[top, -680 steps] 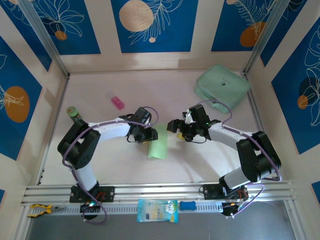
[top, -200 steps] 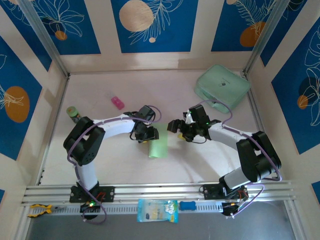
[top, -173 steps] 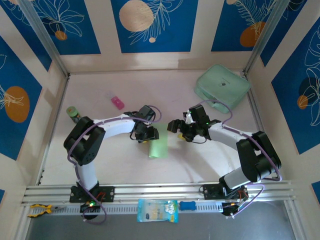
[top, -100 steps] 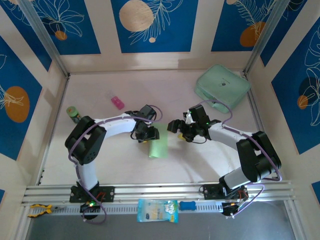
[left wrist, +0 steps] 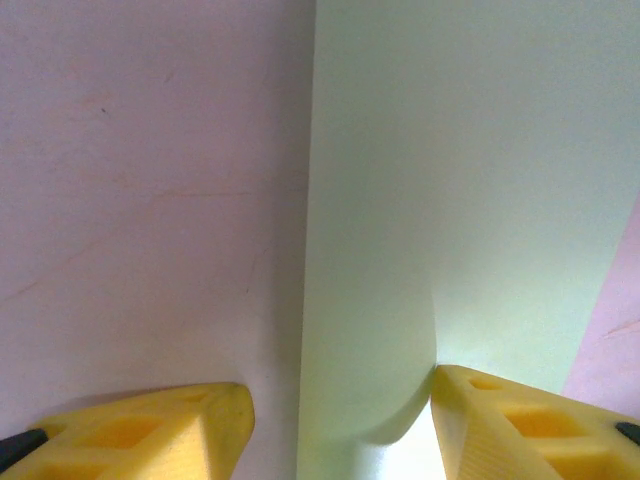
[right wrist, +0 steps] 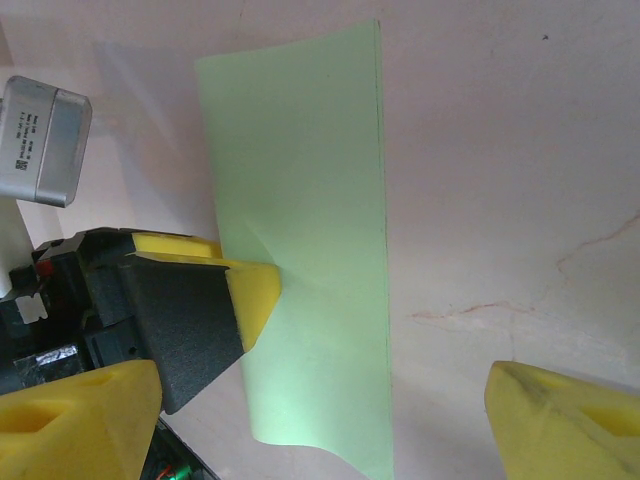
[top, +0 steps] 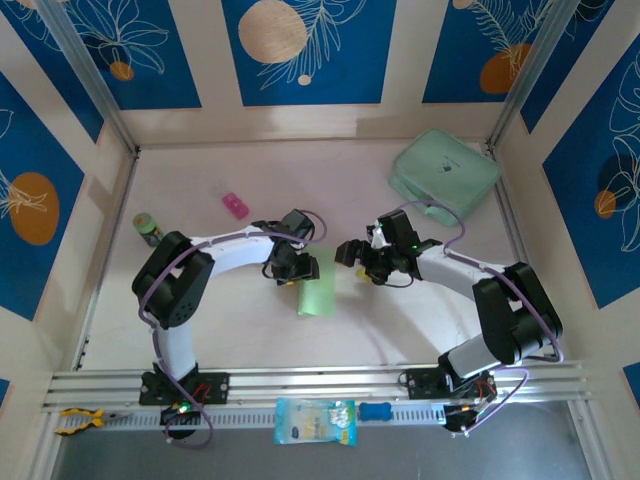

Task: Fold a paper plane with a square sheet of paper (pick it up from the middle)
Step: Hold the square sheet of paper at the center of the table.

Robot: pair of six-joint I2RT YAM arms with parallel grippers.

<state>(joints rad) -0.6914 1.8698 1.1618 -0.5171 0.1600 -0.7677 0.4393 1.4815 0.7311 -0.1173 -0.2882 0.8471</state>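
Paper sheet (top: 317, 292): one, pale green, folded into a long narrow strip, flat on the table (top: 250, 335) near its centre. Long axis roughly 12–6 o'clock in the top view, far end tipped slightly toward 1. No pointed end visible, both ends look square.

Left gripper (left wrist: 340, 415) sits over the strip's left long edge, at about its 9 o'clock. Jaws apart, not clamped. In its own wrist view the strip's long left edge runs up between the fingers, with one finger (left wrist: 520, 430) over the paper and the other over bare table. In the right wrist view one yellow fingertip (right wrist: 255, 290) touches the paper, which dents slightly there.

Right gripper (right wrist: 325, 400): released, jaws spread wider than the strip, holding nothing, at about 1 o'clock of the strip and near it.

Counts: two grippers, one mint case (top: 445, 175) at 1–2 o'clock in the far corner, one small pink item (top: 234, 206) at 10–11 o'clock.
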